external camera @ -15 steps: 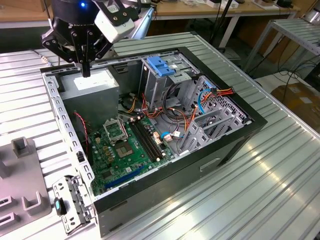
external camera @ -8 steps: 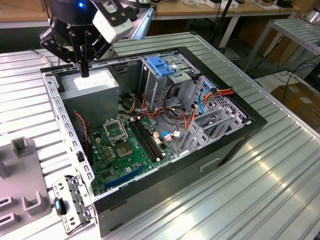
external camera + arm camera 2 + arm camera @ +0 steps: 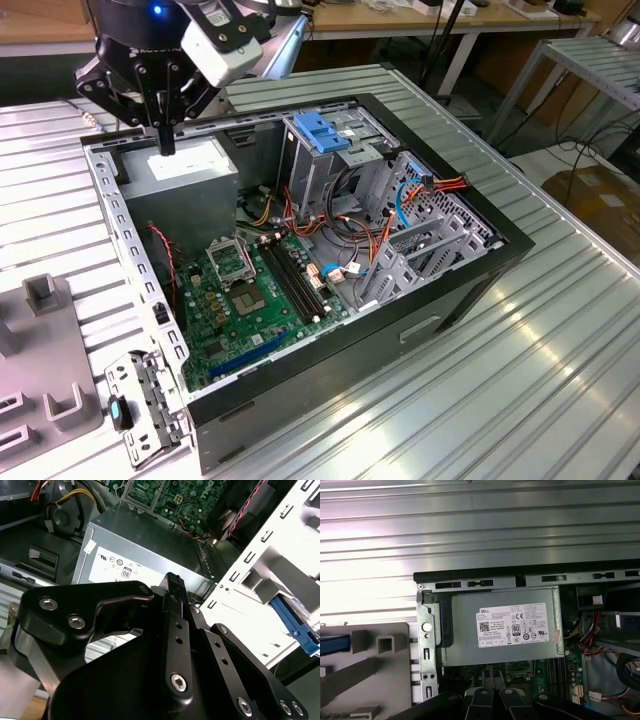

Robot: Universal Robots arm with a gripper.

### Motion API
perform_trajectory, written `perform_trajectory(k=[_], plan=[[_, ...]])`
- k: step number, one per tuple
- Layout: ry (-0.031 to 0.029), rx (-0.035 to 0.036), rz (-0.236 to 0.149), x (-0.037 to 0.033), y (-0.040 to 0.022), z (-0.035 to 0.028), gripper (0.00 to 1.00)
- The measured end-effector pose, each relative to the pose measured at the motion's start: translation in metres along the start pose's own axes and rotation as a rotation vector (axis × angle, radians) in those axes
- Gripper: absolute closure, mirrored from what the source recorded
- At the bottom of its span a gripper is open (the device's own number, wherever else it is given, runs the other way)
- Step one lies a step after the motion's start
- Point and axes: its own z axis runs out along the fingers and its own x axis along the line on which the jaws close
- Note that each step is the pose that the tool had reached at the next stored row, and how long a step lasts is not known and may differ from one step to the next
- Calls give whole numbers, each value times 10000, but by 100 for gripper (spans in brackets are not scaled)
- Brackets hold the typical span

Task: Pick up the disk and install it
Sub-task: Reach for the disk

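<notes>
- Currently, the gripper (image 3: pixel 165 138) is held just above the power supply (image 3: pixel 185 165), at the far corner of the open computer case (image 3: pixel 470 270) on the exterior view's left.
- Its jaws are seen closed together, and nothing is gripped between them; in the first wrist view the two fingertips (image 3: pixel 486 679) lie side by side over the edge of the motherboard (image 3: pixel 520 672).
- No contact between the gripper and the power supply can be made out; whether the tips touch it cannot be told.
- The disk (image 3: pixel 332 644) is glimpsed as a blue carrier rail at the picture's edge in the first wrist view, resting on the grey fixture (image 3: pixel 370 670) outside the case.
- In the second wrist view the same blue rail (image 3: pixel 295 625) is seen beyond the perforated case wall (image 3: pixel 260 575); the disk's metal body and label cannot be made out.
- The disk is thus placed well apart from the gripper, with the case wall between them.
- Inside the case, a drive cage (image 3: pixel 300 175) topped by a light-blue flap (image 3: pixel 320 135) is stood upright beside the power supply, and bundles of orange, red and blue cables are strung near it.
- The case is laid on its side on a ribbed metal table (image 3: pixel 520 400), with the fixture set just beside it on the exterior view's left.
</notes>
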Motion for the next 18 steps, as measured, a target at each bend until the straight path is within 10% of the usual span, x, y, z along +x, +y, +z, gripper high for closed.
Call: perform_trajectory(k=[18], plan=[[0,0,0,175,-13,-5,89]])
